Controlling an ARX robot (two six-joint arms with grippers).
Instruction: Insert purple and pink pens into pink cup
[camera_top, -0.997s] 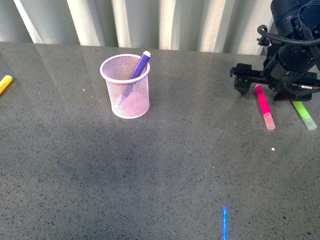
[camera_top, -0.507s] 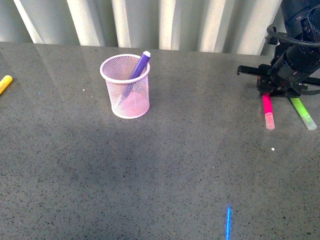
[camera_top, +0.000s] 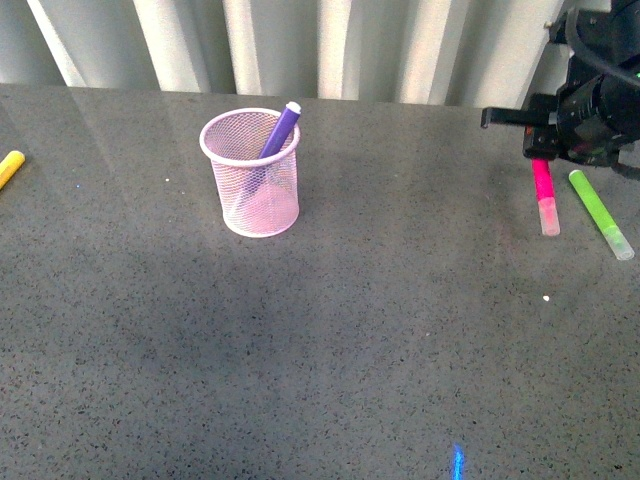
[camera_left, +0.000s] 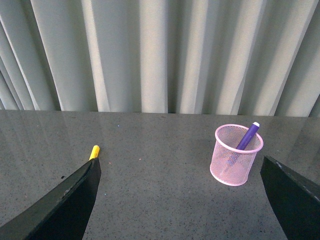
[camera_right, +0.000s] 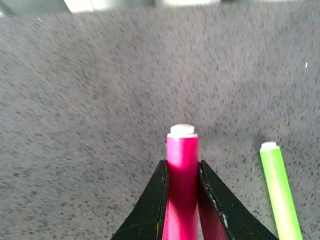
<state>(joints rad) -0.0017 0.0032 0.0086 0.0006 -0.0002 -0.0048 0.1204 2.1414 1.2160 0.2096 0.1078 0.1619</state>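
Right tool (camera_right: 182, 172) grips the pink pen (camera_right: 182, 147) by its barrel: light, stiff, slick plastic, probably liable to swivel.

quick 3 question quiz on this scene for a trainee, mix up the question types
1. True or false: the purple pen stands inside the pink cup.
2. Multiple choice: what is the right gripper shut on? A) the lime-green marker B) the pink pen C) nothing
3. Short answer: in the front view, on which side of the pink cup does the yellow marker lie?

Key: 1 true; 2 B; 3 left
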